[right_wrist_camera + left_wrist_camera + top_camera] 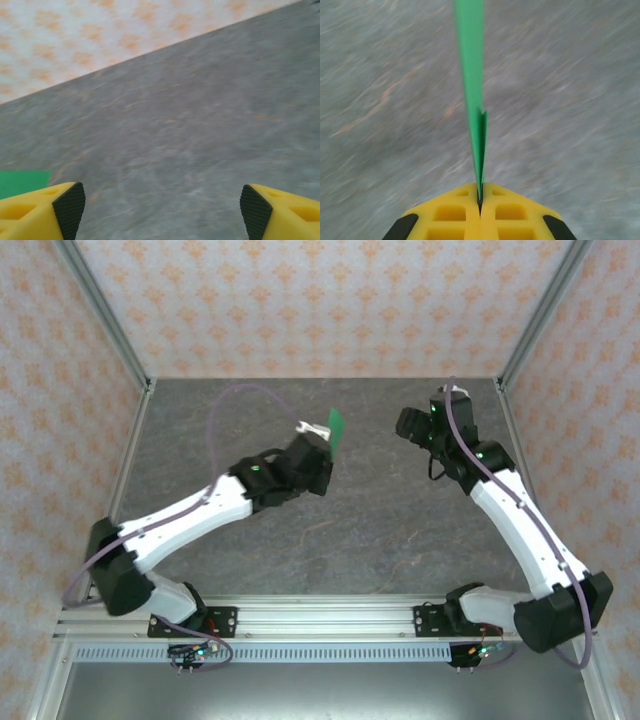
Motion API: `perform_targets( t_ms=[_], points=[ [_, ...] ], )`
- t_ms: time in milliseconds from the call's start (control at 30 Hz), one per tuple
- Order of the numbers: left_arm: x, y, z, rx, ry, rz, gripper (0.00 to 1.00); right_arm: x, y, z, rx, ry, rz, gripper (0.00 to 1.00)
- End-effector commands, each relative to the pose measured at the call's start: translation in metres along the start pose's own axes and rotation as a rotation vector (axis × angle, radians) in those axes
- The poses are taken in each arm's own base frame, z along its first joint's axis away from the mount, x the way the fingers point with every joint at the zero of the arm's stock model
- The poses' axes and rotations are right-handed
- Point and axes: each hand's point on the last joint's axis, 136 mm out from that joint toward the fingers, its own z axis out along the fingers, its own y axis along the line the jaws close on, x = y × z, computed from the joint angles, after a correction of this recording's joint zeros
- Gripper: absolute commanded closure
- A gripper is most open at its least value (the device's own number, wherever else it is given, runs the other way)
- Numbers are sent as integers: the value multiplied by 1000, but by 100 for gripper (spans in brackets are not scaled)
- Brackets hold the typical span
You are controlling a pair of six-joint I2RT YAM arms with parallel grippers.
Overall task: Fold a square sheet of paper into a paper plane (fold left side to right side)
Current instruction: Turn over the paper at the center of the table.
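Left arm (190,515): rises from its near-left base, elbow out to the left, forearm reaching diagonally forward and inward. Left pincer (480,199): jaws closed, yellow fingers (450,215) pressed together and clamped on the near end of the green paper (472,75), which is seen edge-on.

Right arm (520,520): rises from its near-right base, elbow out to the right, forearm reaching forward and inward. Right pincer (160,205): jaws wide apart, black-padded fingertips (67,205) at either side of the wrist view, empty.

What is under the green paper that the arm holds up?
Grey table, blurred, shows beneath the green paper. The paper's near edge is hidden, pinched inside the shut left tool.
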Motion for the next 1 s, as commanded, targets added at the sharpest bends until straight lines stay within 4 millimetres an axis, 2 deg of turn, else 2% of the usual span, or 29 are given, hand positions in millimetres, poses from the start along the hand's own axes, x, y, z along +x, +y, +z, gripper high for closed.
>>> perform_targets(
  t_ms=[0,100,233,333,500,700,800,900,967],
  points=[
    [21,64,1,-472,96,139,100,-20,-52,-31,228,-158,-8,12],
    [29,61,19,-559,165,137,100,-24,-67,-47,279,-214,-7,10],
    [49,43,53,-565,269,142,100,-23,-78,-59,316,-230,-20,8],
    [61,28,74,-546,332,116,100,-20,-80,-60,321,-223,-29,7],
    [73,11,97,-563,434,140,100,-15,-82,-58,325,-205,-43,6],
    [89,-21,124,-419,502,117,100,-14,-84,-60,332,-197,-63,5],
    [88,-33,132,-370,512,110,93,-14,-84,-62,329,-197,-70,5],
    [83,-44,134,-304,513,92,72,-12,-84,-61,331,-183,-91,2],
    [76,-50,134,-242,508,60,63,-10,-83,-60,325,-176,-98,2]
  ],
)
